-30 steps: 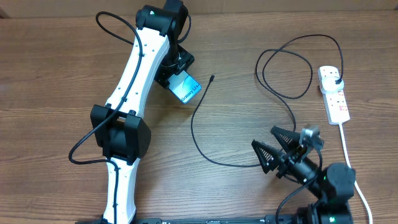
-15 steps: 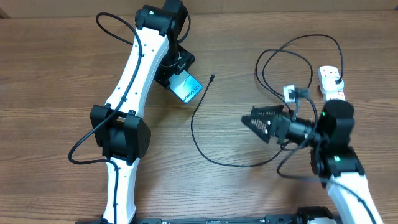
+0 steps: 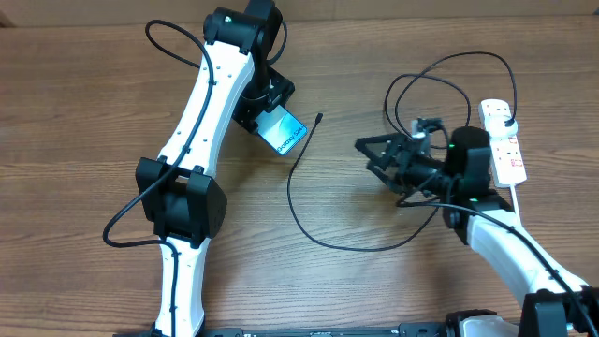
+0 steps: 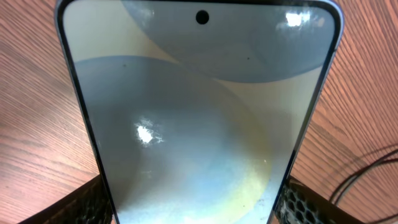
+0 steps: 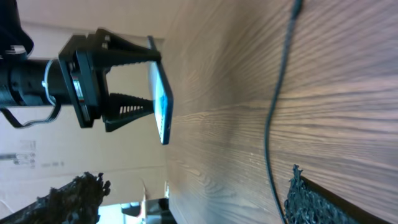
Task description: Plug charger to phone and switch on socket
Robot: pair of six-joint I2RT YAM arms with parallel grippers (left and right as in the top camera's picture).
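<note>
Two grippers: the left gripper (image 3: 267, 117) clamps the phone (image 3: 283, 132) aloft; the right gripper (image 3: 372, 159), wide open and empty, should squarely pinch the phone's free end.

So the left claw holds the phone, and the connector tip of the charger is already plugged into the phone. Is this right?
Not quite. The left claw does hold the phone, but the connector tip of the charger is not plugged in. It lies loose on the table, beside the phone and apart from it. The overhead view shows this.
</note>
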